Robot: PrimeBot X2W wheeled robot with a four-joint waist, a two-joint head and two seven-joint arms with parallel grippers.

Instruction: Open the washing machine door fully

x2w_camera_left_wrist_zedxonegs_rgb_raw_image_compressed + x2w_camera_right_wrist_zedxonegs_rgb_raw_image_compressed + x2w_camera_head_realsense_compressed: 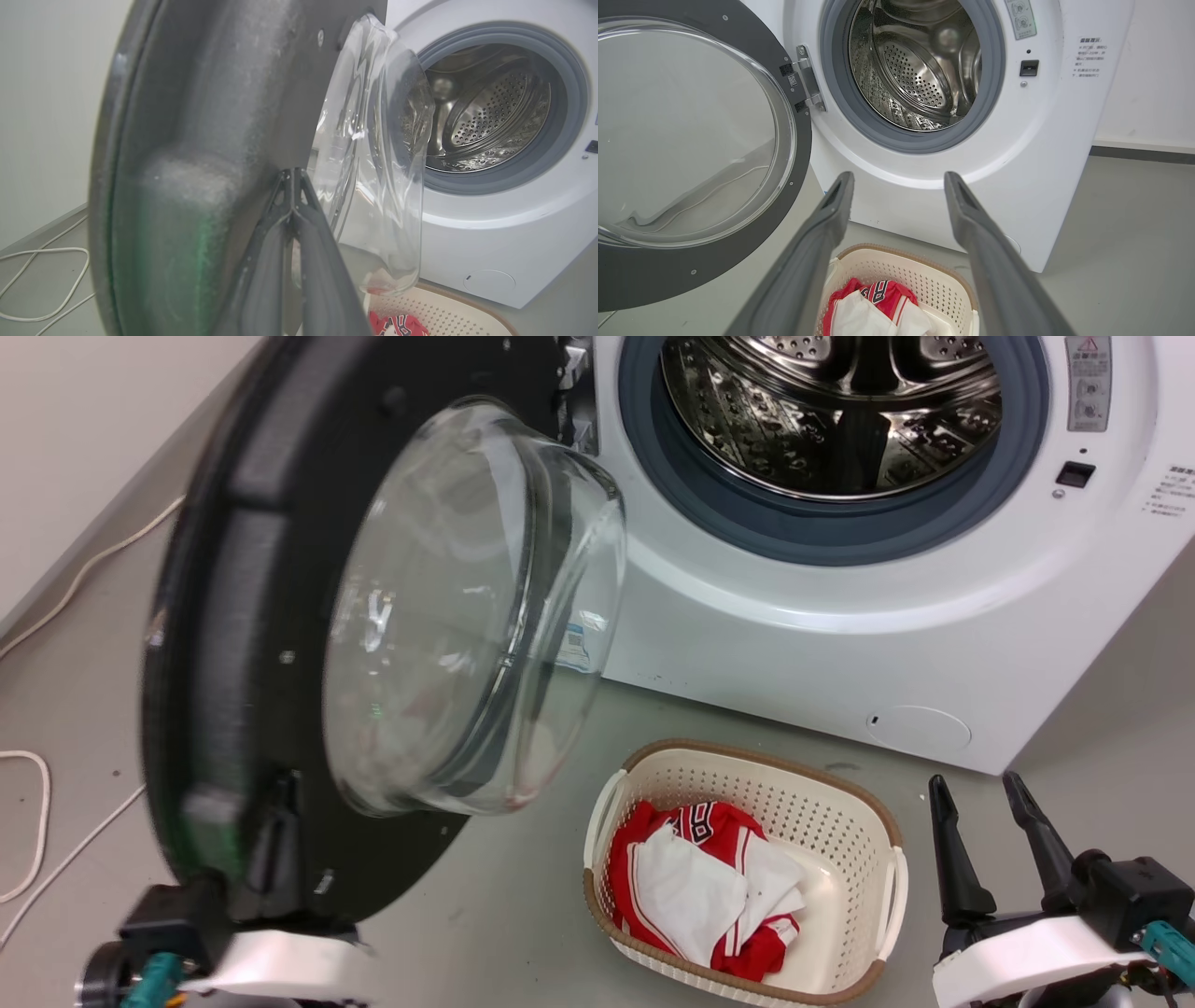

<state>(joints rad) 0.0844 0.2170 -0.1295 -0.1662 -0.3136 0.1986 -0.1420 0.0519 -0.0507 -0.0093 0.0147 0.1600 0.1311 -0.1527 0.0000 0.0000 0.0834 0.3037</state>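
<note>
The washing machine door (243, 616) hangs open, closed left claw (292, 173) touching its inner face; right claw (896, 179) spread, empty; warning sticker (1088, 383) unreadable.

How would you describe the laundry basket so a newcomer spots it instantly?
Find the white washing machine with its open steel drum. On the grey floor just before it sits the basket. It alone is cream, perforated, brown-rimmed, and holds red-and-white clothing.

Black door (233, 569), white washer (794, 644), cream basket (840, 821), red-and-white clothes (691, 887).
</note>
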